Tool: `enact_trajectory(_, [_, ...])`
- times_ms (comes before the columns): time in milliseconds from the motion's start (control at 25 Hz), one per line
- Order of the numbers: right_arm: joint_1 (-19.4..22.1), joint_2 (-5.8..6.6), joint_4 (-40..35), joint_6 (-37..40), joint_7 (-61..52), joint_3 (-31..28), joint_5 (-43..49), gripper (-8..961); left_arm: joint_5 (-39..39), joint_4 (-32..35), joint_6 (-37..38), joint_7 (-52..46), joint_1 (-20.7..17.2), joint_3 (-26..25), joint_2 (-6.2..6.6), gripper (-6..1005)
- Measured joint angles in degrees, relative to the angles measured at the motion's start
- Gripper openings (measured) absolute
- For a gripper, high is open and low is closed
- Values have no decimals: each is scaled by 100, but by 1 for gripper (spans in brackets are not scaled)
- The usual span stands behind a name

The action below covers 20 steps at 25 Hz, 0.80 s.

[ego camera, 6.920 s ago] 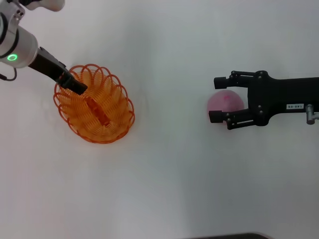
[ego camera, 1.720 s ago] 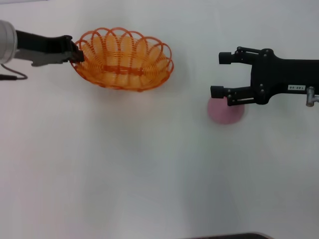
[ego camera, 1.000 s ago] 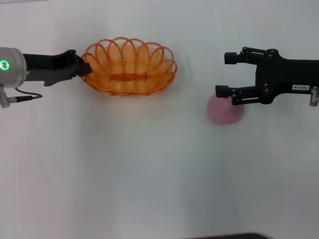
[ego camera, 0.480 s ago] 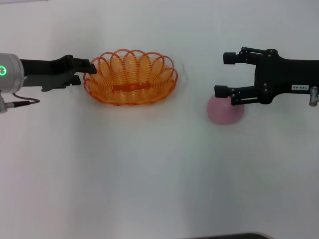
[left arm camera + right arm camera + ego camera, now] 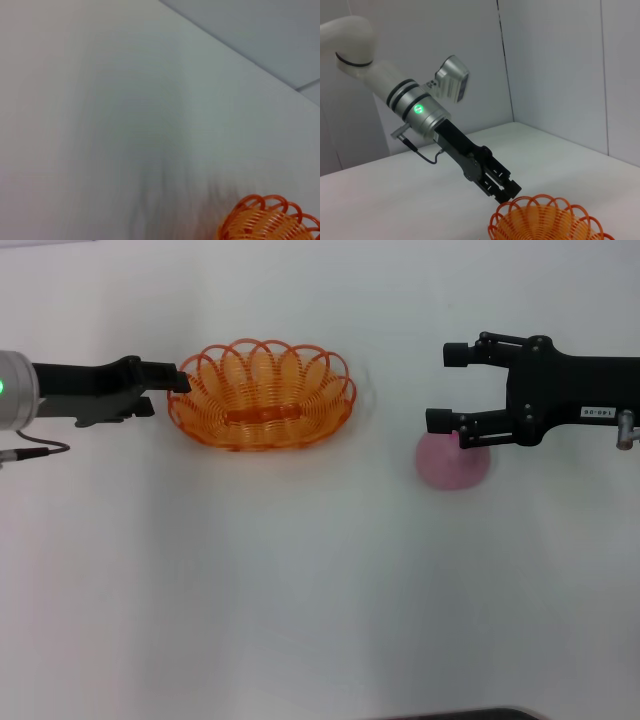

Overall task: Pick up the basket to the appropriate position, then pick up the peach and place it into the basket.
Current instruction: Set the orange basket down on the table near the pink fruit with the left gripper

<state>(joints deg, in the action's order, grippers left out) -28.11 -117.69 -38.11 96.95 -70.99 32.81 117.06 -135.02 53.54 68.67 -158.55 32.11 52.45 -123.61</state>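
Observation:
The orange basket stands on the white table, back and left of the middle. It also shows in the left wrist view and in the right wrist view. My left gripper is open at the basket's left rim, and in the right wrist view its fingers stand apart just off the rim. The pink peach lies on the table at the right. My right gripper is open and empty, raised over the peach's back edge. Its near finger hides part of the peach.
A white table spreads under everything, with bare room between basket and peach and across the front. A grey wall rises behind the table. A dark edge shows at the table's front.
The left gripper carried the basket from the front left to the back, set it down, opened and drew back slightly left. The right gripper has barely moved.

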Motion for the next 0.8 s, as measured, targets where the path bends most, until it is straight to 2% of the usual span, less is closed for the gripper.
enact_trajectory(280, [-47,-8,-1,-29,-175,-18,-8,942,28,601,252,486,-324,-49,-1,648])
enact_trajectory(400, [-90,-18,-2,-71,-274,-22,-9,942,19,806,474,750,-431,-122,36,647])
enact_trajectory(800, [-348,-62,24,-624,-979,-32,-90,942,3,1177,1685,2261,-582,-1325,225,646])
